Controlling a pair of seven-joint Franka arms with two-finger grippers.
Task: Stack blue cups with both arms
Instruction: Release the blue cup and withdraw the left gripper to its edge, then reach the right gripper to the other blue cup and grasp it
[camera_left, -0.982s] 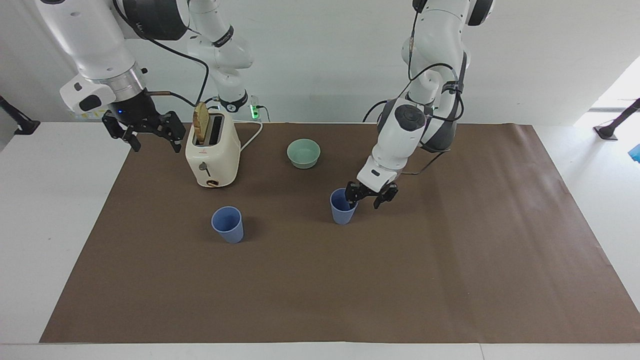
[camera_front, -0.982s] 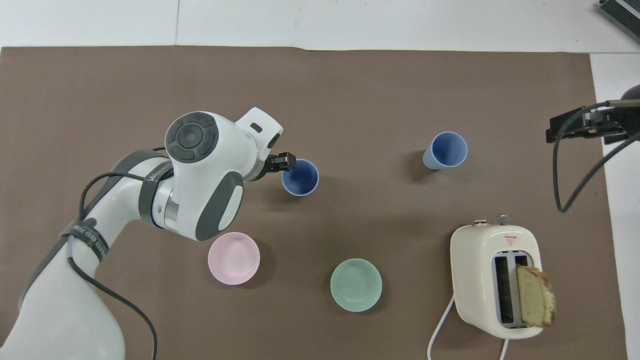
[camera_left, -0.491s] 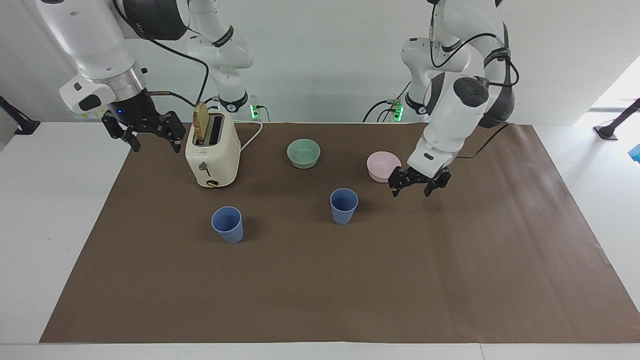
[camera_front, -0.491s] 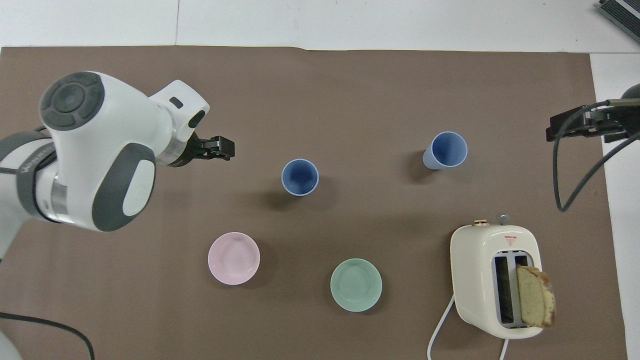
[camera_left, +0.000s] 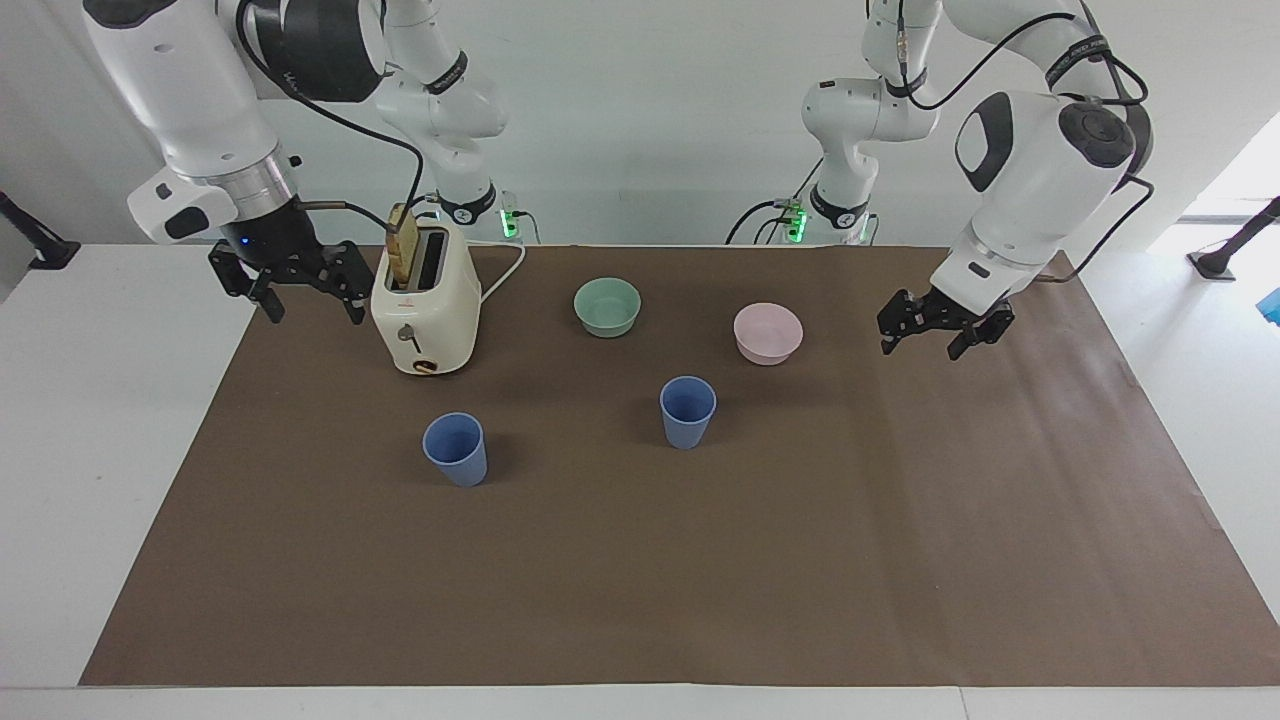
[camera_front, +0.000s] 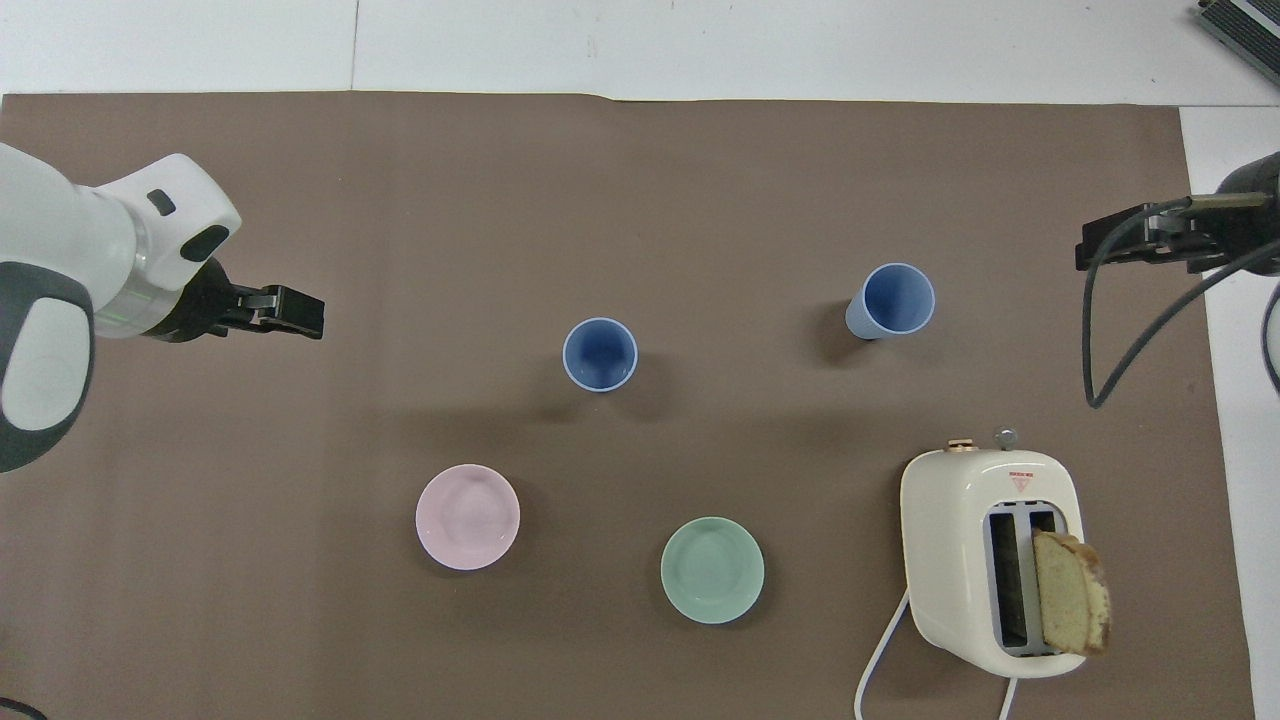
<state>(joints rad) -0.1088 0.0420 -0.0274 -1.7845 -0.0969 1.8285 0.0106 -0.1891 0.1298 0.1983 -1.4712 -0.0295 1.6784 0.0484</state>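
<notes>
apart, two blue cups upright, toaster label illegible

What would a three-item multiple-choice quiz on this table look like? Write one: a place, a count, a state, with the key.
1. Where is the slice of bread?
A. in the green bowl
B. in a slot of the toaster
C. flat on the brown mat

2. How many blue cups stand on the mat?
A. one
B. two
C. three

3. What state is the left gripper in?
A. open and holding nothing
B. shut on a blue cup
C. shut on the pink bowl

Key: 1 B, the slice sticks up out of the toaster's slot. 2 B, one blue cup stands near the table's middle, and the other blue cup stands apart from it toward the right arm's end. 3 A, it hangs over bare mat with its fingers spread and nothing between them.
</notes>
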